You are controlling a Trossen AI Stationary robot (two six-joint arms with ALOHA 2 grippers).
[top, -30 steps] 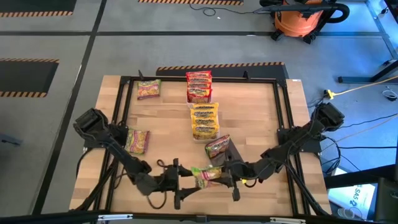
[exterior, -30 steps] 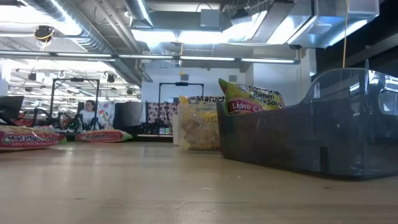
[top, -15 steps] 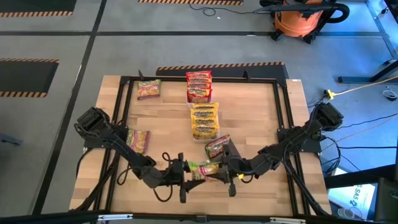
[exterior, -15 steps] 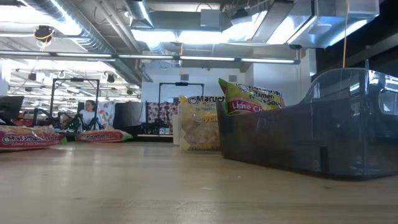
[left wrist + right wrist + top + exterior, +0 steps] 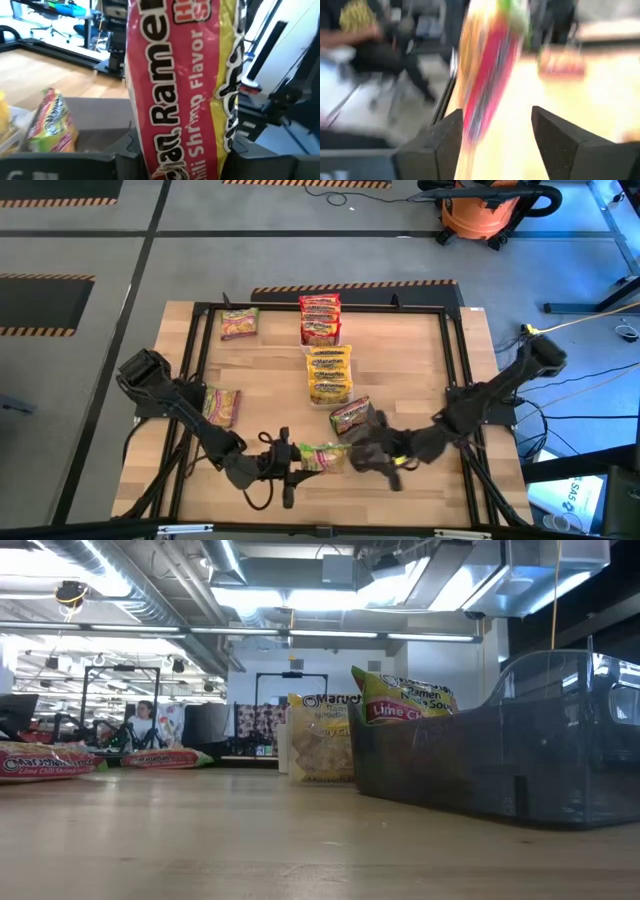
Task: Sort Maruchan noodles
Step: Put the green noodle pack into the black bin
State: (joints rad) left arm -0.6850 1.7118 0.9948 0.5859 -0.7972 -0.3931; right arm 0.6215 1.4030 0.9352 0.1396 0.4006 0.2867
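Even, diffuse overhead light; we note only faint shadows on the wooden table (image 5: pixel 400 380). In the low view, ceiling light strips (image 5: pixel 300 632) glare bright above a dimmer tabletop. We find the right wrist view heavily motion-blurred, the packet (image 5: pixel 490 65) smeared; the left wrist view is sharp, its background soft.

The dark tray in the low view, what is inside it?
One green-and-pink noodle packet stands up over the wall of the dark tray. Its lower part is covered by that wall, and the tray's floor cannot be seen, so any further packets are hidden.
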